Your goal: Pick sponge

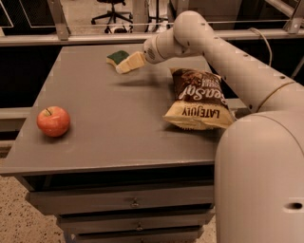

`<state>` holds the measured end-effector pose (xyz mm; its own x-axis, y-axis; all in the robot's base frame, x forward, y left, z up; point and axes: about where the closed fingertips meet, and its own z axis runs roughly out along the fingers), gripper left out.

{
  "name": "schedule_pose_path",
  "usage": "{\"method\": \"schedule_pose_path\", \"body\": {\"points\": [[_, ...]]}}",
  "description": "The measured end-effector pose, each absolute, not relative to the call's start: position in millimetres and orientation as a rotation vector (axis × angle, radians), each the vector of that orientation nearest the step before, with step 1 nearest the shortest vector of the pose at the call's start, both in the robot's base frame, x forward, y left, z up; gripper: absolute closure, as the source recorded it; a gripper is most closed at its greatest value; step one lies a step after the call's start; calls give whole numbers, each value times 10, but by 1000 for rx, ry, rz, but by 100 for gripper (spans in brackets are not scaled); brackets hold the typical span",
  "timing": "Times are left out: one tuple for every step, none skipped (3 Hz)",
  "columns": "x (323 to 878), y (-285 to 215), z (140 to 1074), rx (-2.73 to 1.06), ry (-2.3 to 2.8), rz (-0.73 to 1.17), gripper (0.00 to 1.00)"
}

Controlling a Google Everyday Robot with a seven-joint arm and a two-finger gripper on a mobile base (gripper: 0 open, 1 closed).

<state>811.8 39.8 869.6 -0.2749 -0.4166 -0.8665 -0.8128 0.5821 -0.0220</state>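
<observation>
The sponge (117,56) lies flat near the far edge of the grey table (114,118), showing its dark green top over a pale yellow edge. My gripper (125,66) reaches in from the right at the end of the white arm (223,57). It hangs just over the table, right beside the sponge's near right side and overlapping it in this view. I cannot tell whether it touches the sponge.
A red apple (53,121) sits near the table's left front. A brown-and-yellow chip bag (198,99) lies at the right, under the arm. Drawers (135,204) are below the tabletop. A rail (71,38) and an office chair (111,9) stand behind.
</observation>
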Motion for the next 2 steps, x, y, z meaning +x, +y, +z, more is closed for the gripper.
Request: {"method": "schedule_pose_path", "body": {"points": [[8173, 409, 8522, -1005, 1917, 558, 0], [8211, 465, 8370, -1022, 1935, 573, 20]]}}
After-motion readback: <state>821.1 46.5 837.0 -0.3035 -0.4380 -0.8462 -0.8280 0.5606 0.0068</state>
